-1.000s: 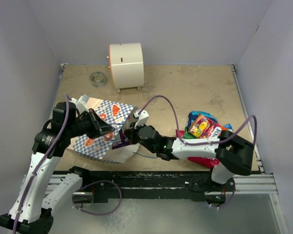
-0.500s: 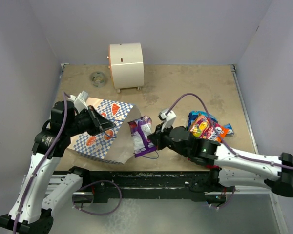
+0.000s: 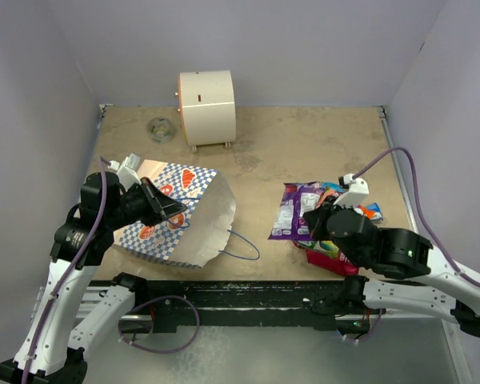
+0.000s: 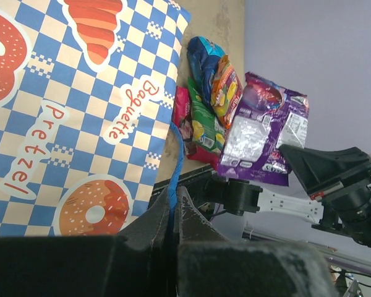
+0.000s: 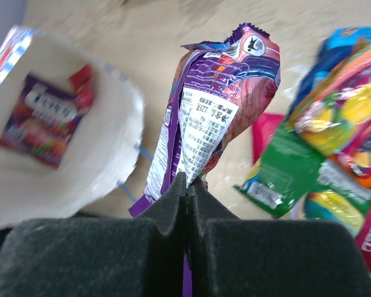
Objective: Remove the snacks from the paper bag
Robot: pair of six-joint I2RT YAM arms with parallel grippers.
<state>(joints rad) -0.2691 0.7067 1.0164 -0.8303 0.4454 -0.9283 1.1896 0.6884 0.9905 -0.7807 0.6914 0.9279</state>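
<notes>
The blue-and-white checkered paper bag [image 3: 176, 216] lies on its side at the left, its white mouth facing right. My left gripper [image 3: 166, 213] is shut on its blue cord handle [image 4: 175, 161] and holds the bag up. My right gripper [image 3: 314, 226] is shut on a purple snack packet [image 3: 292, 210], held above the table just left of the pile of snacks [image 3: 336, 210]. In the right wrist view the purple packet [image 5: 213, 117] stands up from my jaws, and another purple packet [image 5: 43, 117] lies inside the bag [image 5: 80, 161]. The pile also shows in the left wrist view [image 4: 207, 105].
A cream cylindrical box [image 3: 206, 107] stands at the back, with a small grey ring [image 3: 160, 129] to its left. A loose blue cord handle [image 3: 242, 246] trails from the bag's mouth. Grey walls close in the left, back and right sides.
My right gripper has pulled the purple packet out of the bag's mouth and carried it right, to beside the snack pile. The left gripper has kept its hold on the bag.
</notes>
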